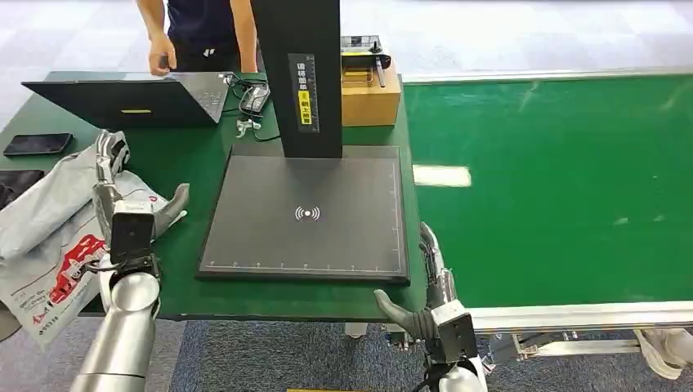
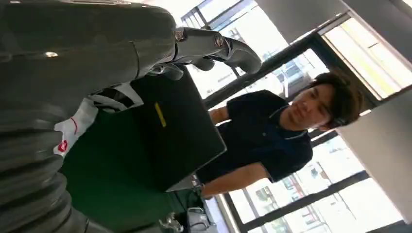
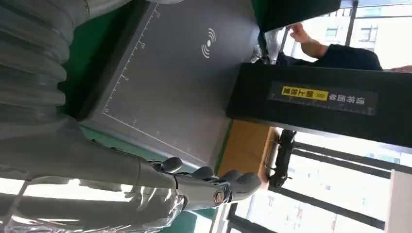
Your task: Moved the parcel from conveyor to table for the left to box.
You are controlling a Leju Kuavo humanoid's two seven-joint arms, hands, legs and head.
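Already the soft grey plastic parcel bag with red print point(image 1: 51, 237) is lying on the dark green table point(image 1: 188, 163), at its left end, partly hanging over the near edge. Its long side is running from far to near. The left hand point(image 1: 110, 175) is being held just over the bag, fingers apart, nothing gripped. The right hand point(image 1: 429, 286) is waiting well away at the table's near right corner, by the green conveyor belt point(image 1: 556, 188), fingers also loose and holding nothing. The left hand is much nearer.
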